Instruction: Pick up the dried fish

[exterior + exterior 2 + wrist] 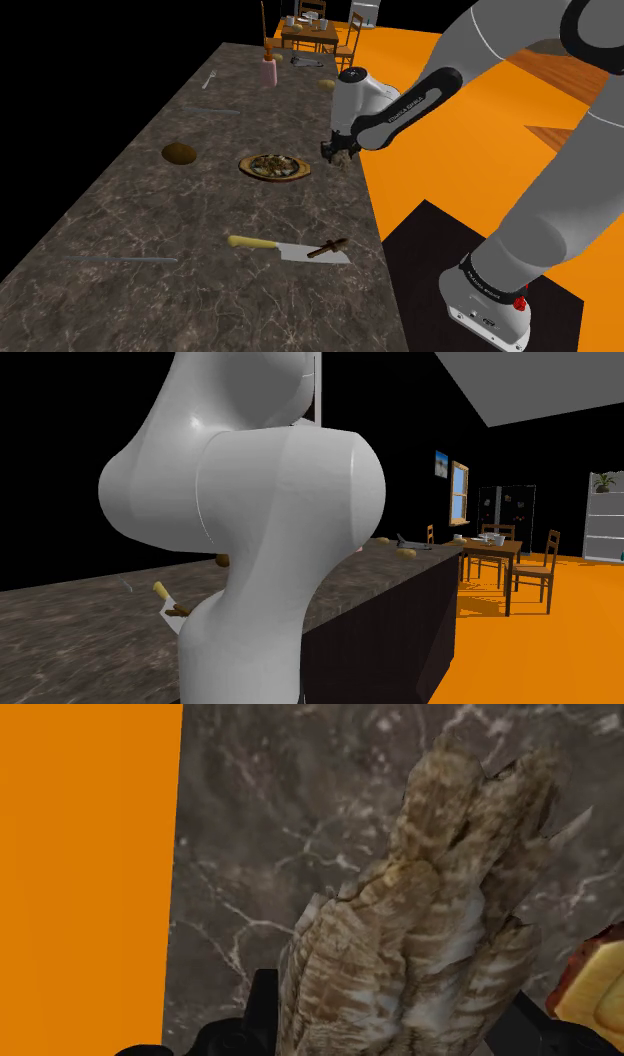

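Dried fish [420,914]: tan, flaky, streaked brown. In the wrist view it sits between the fingers [262,1009], body running away from the hand over the dark marbled counter [280,824]. Fingers are clamped on it, one black finger showing at each flank, spread only as wide as the fish. Can't tell whether it's clear of the counter surface. In the shoulder view the gripper [335,152] points down at the counter's edge next to the orange floor [420,170], just beside a plate of food [274,167]. Further out on the counter are a brown lump [179,153], a yellow-handled cleaver [285,248] nearer the stand, and a pink bottle [268,72] at the far end. In the second exterior view the arm's white links [270,522] block most of the counter.
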